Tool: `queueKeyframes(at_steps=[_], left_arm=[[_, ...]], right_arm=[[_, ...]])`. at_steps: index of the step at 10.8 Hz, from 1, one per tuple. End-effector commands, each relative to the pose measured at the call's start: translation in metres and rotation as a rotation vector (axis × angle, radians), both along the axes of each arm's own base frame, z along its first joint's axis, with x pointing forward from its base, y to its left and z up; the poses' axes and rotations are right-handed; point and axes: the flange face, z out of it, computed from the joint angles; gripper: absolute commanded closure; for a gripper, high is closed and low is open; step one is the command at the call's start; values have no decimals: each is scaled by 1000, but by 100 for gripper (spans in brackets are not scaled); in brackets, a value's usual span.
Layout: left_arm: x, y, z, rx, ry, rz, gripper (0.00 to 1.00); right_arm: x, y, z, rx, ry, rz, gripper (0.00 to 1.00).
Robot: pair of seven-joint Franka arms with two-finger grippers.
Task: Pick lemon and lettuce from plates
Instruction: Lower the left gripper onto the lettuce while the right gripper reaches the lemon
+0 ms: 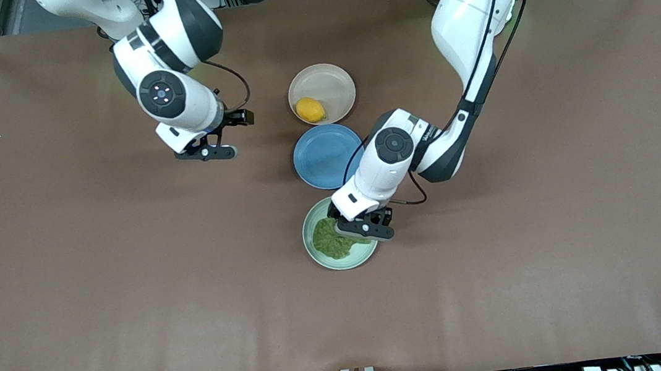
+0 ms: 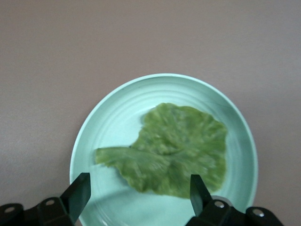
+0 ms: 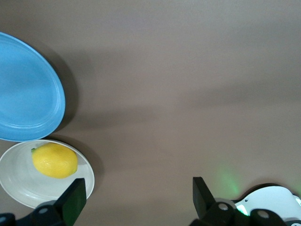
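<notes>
The lettuce (image 1: 333, 240) lies flat on the pale mint green plate (image 1: 315, 256), the plate nearest the front camera. My left gripper (image 1: 364, 228) hangs open just over that plate. In the left wrist view the lettuce (image 2: 174, 150) lies on the plate (image 2: 108, 127) ahead of the open gripper (image 2: 139, 193). The lemon (image 1: 310, 109) sits in the beige plate (image 1: 334, 82), farthest from the front camera. My right gripper (image 1: 208, 152) is open over bare table toward the right arm's end. The right wrist view shows the lemon (image 3: 54, 160) on its plate (image 3: 19, 186) beside the open gripper (image 3: 136, 197).
An empty blue plate (image 1: 321, 155) lies between the beige and green plates; it also shows in the right wrist view (image 3: 26, 89). The brown table (image 1: 99, 286) stretches wide on both sides of the row of plates.
</notes>
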Motion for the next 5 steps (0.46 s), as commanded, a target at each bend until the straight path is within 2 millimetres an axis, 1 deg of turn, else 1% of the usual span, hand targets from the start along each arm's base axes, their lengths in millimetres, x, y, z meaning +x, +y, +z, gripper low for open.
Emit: queueKeyframes(at_steps=[1,2,3,4,5], left_arm=[[4,-3,-15,-5,-17,50,14],[3,-4,-15,-6,-15,53,14],[0,-6,-18,-3,-12,47,14],[0,-5,-27,3,-8,49,14],[-1,-7,-31,2,-11,53,14]], right_arm=[[-11,13,-3,14,-13,7,0],[-16,24,-7,8,-15,4,0],[-16,25,-10,-11,-14,-39,0],[-20,34,-16,-15,-18,-45,0],[-28,48,-25,-24,-14,-62,0]])
